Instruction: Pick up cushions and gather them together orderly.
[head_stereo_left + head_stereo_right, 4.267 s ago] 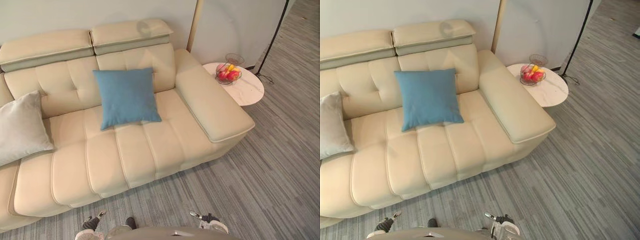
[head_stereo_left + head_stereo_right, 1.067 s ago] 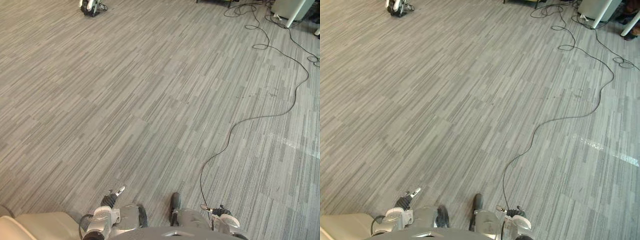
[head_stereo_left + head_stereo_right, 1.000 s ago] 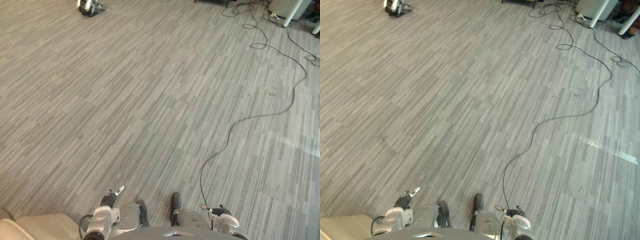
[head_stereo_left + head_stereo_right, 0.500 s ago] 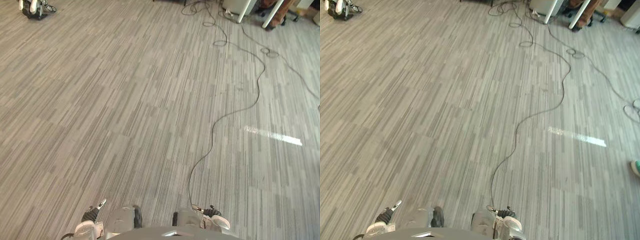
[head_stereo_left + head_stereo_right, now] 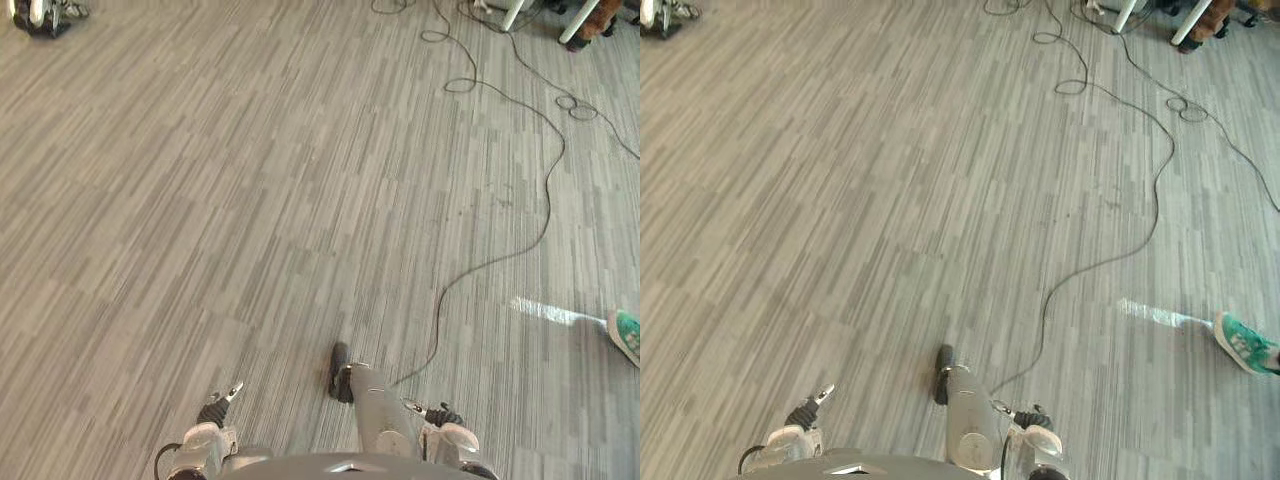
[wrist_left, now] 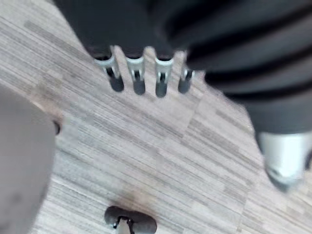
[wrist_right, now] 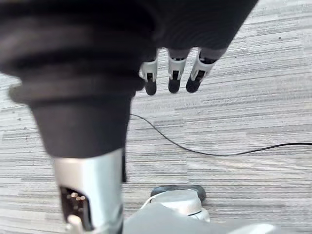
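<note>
Currently, left hand hangs over the grey striped floor, fingers straight, slightly spread, holding nothing. Right hand likewise: fingers straight, empty. Person's green shoe at far right.

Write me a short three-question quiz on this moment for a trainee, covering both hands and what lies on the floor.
1. True or false: the left hand is curled round a cushion.
2. What lies on the floor near the right edge of the eye views? A) a green shoe B) a fruit bowl C) a blue cushion
3. Fill in: the right hand has its fingers ____ and holds nothing.

Key
1. False: its fingers are straight, with bare floor past them.
2. A: a person's green shoe.
3. Straight.
</note>
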